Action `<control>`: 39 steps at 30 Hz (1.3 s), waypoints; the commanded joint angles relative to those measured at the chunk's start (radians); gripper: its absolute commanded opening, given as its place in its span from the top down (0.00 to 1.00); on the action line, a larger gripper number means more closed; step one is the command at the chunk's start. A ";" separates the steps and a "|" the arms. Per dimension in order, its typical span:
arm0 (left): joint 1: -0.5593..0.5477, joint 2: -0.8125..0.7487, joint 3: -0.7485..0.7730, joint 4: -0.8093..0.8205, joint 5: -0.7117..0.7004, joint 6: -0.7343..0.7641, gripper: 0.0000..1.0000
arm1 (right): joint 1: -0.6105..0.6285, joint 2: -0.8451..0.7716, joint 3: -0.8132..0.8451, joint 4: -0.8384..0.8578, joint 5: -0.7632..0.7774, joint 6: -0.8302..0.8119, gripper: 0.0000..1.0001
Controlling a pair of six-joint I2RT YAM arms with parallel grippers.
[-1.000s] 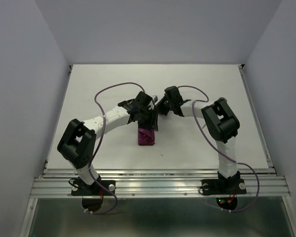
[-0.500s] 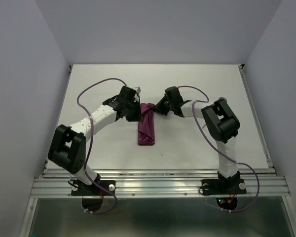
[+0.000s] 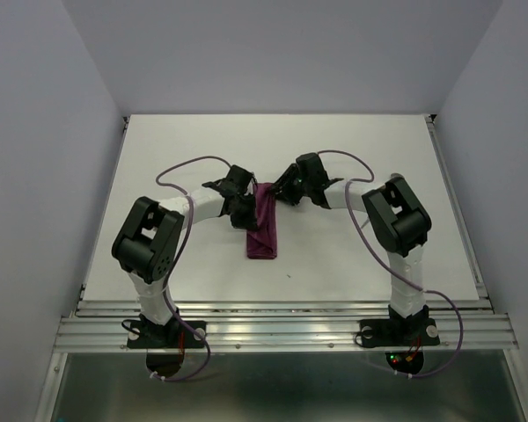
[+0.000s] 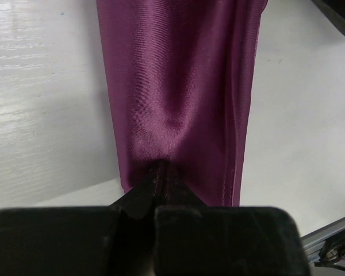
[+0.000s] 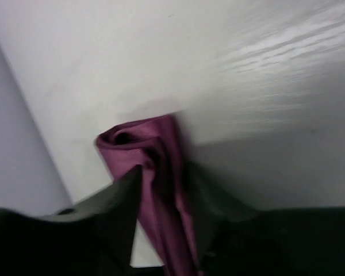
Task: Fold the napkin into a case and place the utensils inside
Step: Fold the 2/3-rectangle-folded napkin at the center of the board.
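The plum-purple napkin (image 3: 264, 236) lies folded into a narrow strip, a case shape, mid-table, running from far to near. My left gripper (image 3: 249, 214) is at the strip's left side. In the left wrist view it (image 4: 161, 168) is shut, pinching a fold of the napkin (image 4: 178, 86). My right gripper (image 3: 275, 191) is at the strip's far end. In the right wrist view it (image 5: 167, 178) stands open, with the bunched napkin end (image 5: 135, 144) between its fingers. The utensils are mostly hidden under my right arm, at the table's right.
The white table (image 3: 352, 149) is enclosed by grey walls on the left, right and far sides. An aluminium rail (image 3: 282, 330) with the two arm bases runs along the near edge. Purple cables loop above both forearms.
The left gripper came off the napkin's far half, swung left, then returned to the strip's left side and shut on the cloth. The right gripper's jaws opened at the far end.
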 commanded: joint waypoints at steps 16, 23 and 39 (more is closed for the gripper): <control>-0.011 0.007 0.012 0.048 0.060 0.027 1.00 | 0.016 -0.169 -0.174 -0.092 -0.201 -0.267 0.31; -0.011 -0.003 0.020 0.056 0.069 0.030 1.00 | 0.041 -0.164 -0.251 -0.048 -0.227 -0.244 0.36; -0.011 -0.038 0.058 0.024 0.075 0.054 1.00 | 0.071 -0.162 -0.311 -0.037 -0.182 -0.213 0.82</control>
